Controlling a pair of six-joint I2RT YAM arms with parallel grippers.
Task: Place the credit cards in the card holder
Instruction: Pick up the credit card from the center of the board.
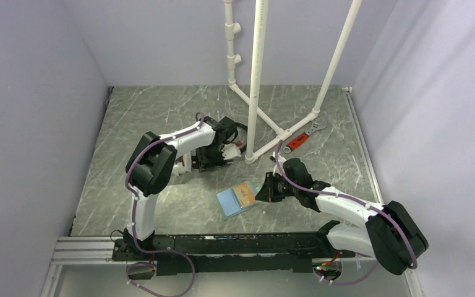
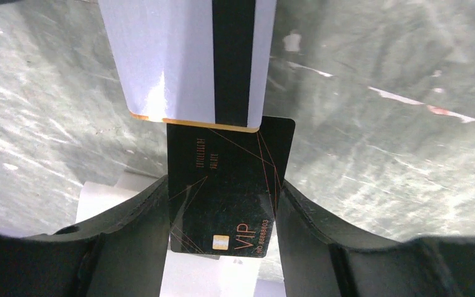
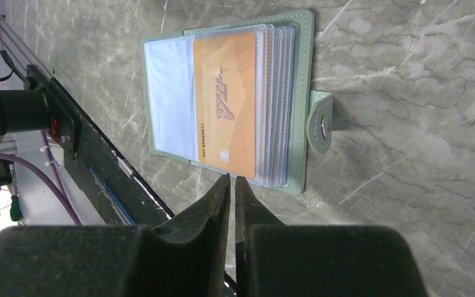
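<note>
Card holder (image 3: 306, 74): lies open on the table (image 1: 161, 111), middle of it and toward the near side, just left of my right gripper (image 3: 232, 179). Light blue inner face up, stack of clear sleeves, snap tab (image 3: 320, 127) sticking out from one edge.
orange card (image 3: 226, 102): sits in the top clear sleeve of the card holder, "VIP" print up.
right jaws: pinched almost together, nothing between them. Tips are low at the card holder's edge, right by the end of the orange card. Whether they touch it, can't tell.
left gripper (image 2: 222, 185): farther back and left of the card holder, well apart from it, pointing down over the white tray (image 2: 102, 198).
left jaws: clamped on the black card (image 2: 222, 216), one finger on each long edge.
black card detail: gold linework, chip and "VIP" at my end. Lifted or lying flat, can't tell.
white card (image 2: 161, 62): black stripe up, lies over the far end of the black card.
rest: white pipe frame (image 1: 256, 74) at far centre, red-handled wrench (image 1: 298, 141) beside its right foot.
</note>
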